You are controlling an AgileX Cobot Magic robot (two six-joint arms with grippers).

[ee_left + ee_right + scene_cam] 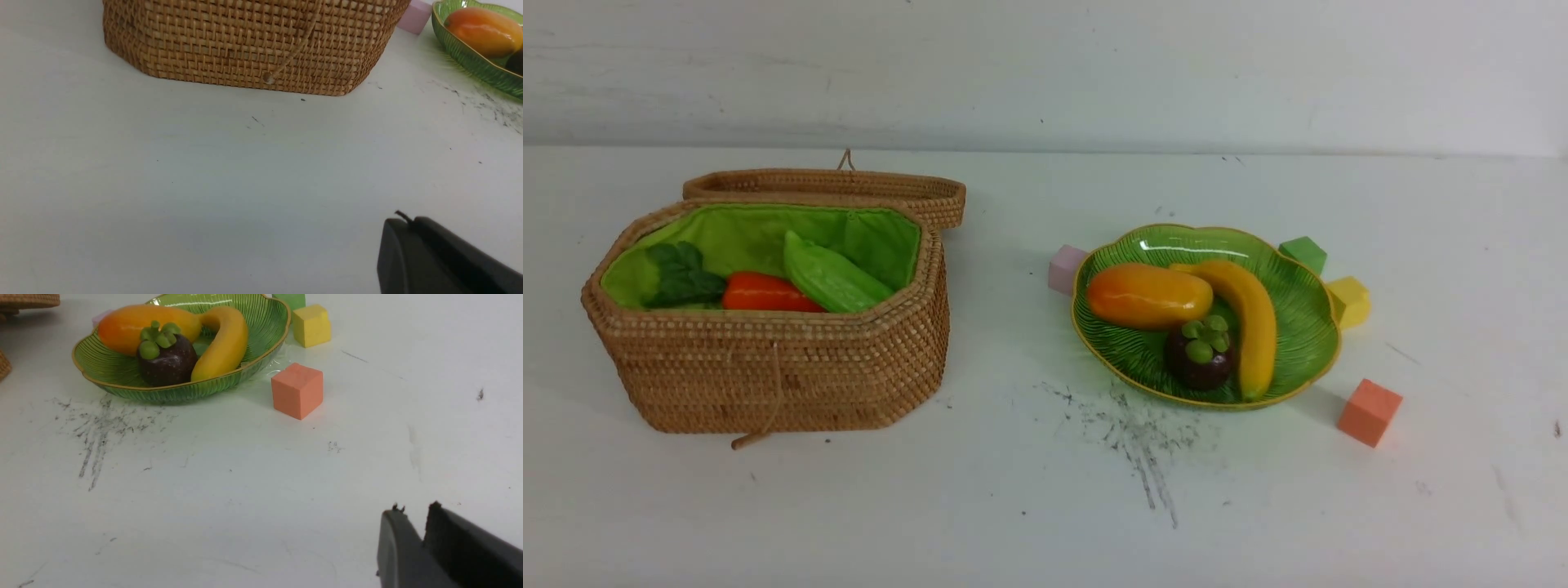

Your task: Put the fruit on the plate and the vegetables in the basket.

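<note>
White table (1029,490) holds everything, scuffed with dark marks in front of the plate. Basket (768,367) sits on the robot's left side, lid (833,189) hinged back and lying open behind it, green lining showing, string loop hanging down its front wall. Inside the basket: light green gourd (832,279) leaning diagonally, orange-red carrot (764,292) beside it touching, its dark leafy top (682,273) toward the left wall. Radish not visible from the front view, can't tell if it's under the others.

Plate (1298,327), green with a yellow rim, sits right of centre, well apart from the basket. On it: banana (1250,322) curving along the right side, mango (1147,296) on the left with its end touching the banana, mangosteen (1201,353) in front between them, green knobs up, touching the banana.

Four small cubes ring the plate on the table: orange cube (1369,412) near the front right, yellow cube (1349,300) at the right rim, green cube (1303,252) at the back right, pink cube (1066,269) at the left rim.

Left gripper (402,228) low over bare table near the basket's front wall, fingers look pressed together, holding nothing. Right gripper (414,516) over bare table near the orange cube, narrow gap between the fingers, nothing in it.
</note>
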